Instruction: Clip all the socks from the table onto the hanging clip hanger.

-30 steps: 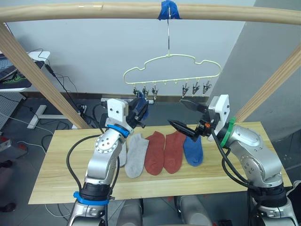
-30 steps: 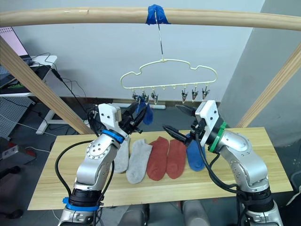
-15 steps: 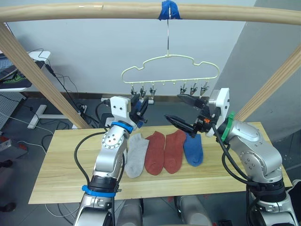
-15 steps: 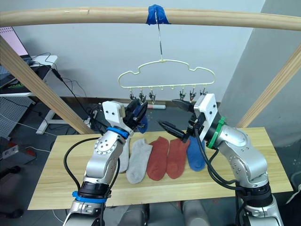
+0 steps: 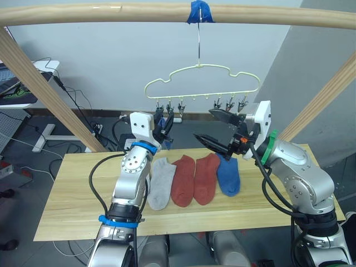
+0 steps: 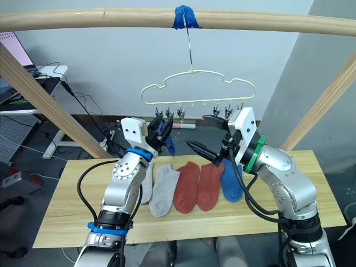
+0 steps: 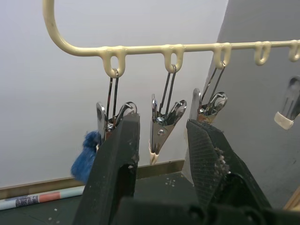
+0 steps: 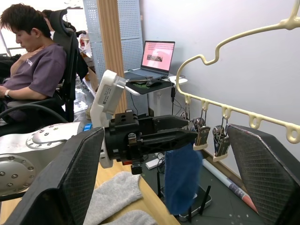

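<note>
We hold our left gripper (image 7: pixel 161 150) up at the clip hanger (image 5: pixel 203 83), fingers narrowly parted around a silver clip (image 7: pixel 164 123), with a blue sock (image 8: pixel 180 176) hanging beside them (whether a clip has caught it, we cannot tell). Our right gripper (image 5: pixel 212 127) hovers nearby, fingers spread wide and empty. Five socks (image 5: pixel 192 178) lie in a row on the table (image 5: pixel 72 200).

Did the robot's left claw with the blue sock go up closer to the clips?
No. The left claw stayed at about the same height by the clip hanger, keeping the blue sock right under the leftmost clips.
</note>
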`<action>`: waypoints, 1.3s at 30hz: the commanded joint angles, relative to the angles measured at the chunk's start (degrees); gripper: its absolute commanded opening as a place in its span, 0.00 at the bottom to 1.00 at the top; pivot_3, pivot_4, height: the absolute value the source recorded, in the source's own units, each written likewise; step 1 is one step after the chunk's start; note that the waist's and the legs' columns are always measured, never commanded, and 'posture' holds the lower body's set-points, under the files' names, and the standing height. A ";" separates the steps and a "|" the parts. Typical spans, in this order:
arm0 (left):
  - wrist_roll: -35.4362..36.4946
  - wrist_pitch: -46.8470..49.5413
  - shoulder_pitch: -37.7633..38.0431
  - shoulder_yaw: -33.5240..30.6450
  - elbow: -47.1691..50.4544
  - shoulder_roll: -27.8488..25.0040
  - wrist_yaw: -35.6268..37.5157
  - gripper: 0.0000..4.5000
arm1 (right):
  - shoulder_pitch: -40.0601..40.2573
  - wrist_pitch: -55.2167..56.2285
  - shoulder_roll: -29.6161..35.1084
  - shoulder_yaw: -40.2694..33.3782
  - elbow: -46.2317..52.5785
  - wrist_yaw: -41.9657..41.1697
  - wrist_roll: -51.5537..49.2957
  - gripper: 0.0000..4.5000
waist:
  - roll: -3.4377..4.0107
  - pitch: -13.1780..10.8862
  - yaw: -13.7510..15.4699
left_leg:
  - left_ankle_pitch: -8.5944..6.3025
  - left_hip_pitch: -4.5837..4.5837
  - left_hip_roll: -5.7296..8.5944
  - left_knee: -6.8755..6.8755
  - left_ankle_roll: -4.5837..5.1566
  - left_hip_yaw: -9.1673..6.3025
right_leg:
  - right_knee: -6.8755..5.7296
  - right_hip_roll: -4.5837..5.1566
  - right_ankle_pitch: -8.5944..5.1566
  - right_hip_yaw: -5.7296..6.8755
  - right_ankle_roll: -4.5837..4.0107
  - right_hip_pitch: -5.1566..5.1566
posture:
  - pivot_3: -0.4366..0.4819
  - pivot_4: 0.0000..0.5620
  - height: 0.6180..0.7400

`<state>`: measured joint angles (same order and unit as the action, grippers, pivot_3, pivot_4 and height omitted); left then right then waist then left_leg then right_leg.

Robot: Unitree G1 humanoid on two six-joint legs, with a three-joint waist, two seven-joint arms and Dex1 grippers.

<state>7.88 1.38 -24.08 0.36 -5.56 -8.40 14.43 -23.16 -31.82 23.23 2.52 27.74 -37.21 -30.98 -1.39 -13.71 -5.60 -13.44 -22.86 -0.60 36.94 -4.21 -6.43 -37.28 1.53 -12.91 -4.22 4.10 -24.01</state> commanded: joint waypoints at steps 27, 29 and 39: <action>-3.72 -7.89 -5.94 -0.99 -7.91 1.12 -2.25 0.39 | -0.92 -0.01 0.39 -0.51 3.50 1.45 -1.24 0.97 | 0.00 0.00 -1.08 | 0.00 -0.01 0.00 -0.01 0.00 -0.01 | 0.00 -0.01 0.00 -0.01 0.01 -0.01 | 0.26 0.32 1.00; -3.63 -7.93 -5.98 -1.04 -7.97 1.16 -2.08 0.39 | -0.94 -0.05 0.45 -0.55 3.50 1.42 -1.29 0.97 | 0.00 0.00 -1.09 | 0.00 -0.01 0.00 -0.01 0.00 0.00 | 0.00 -0.01 0.00 -0.01 0.00 0.00 | 0.26 0.32 1.00; -3.31 -7.18 -5.75 -1.27 -7.42 1.13 -1.80 0.03 | 0.33 0.80 0.52 -0.65 2.66 0.80 -0.89 0.97 | 0.00 0.00 -1.07 | 0.00 -0.01 0.00 -0.01 0.00 -0.01 | 0.00 -0.02 0.00 -0.01 0.01 -0.01 | 0.27 0.33 1.00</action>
<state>4.41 -5.40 -29.35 -0.45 -14.24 -7.17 12.69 -23.02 -31.91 23.56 2.52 28.62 -36.15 -30.95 -1.39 -13.71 -6.67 -13.44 -22.87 -0.60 36.93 -4.21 -6.44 -37.28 1.51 -12.91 -4.24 4.10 -24.01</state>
